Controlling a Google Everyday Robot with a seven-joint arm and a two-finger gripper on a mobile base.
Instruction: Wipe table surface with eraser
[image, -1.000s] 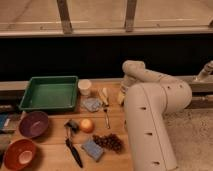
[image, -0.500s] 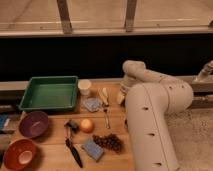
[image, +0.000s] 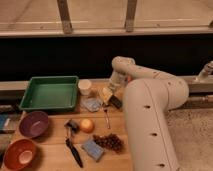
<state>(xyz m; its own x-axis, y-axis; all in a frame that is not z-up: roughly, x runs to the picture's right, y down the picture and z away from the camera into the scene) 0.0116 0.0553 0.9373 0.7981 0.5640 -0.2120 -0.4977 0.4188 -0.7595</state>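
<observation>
Where grainy wooden table surface (image: 55, 150) ends, gripper (image: 111, 95) — black oblong eraser (image: 115, 102) beneath

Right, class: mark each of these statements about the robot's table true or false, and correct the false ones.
1. The end effector is at the table's far edge, right of the white cup. True.
2. The green tray holds an orange. False: the orange lies on the table surface.
3. The purple bowl sits nearer the tray than the orange-brown bowl. True.
4. The eraser lies beside the purple bowl. False: it lies under the end effector.
</observation>
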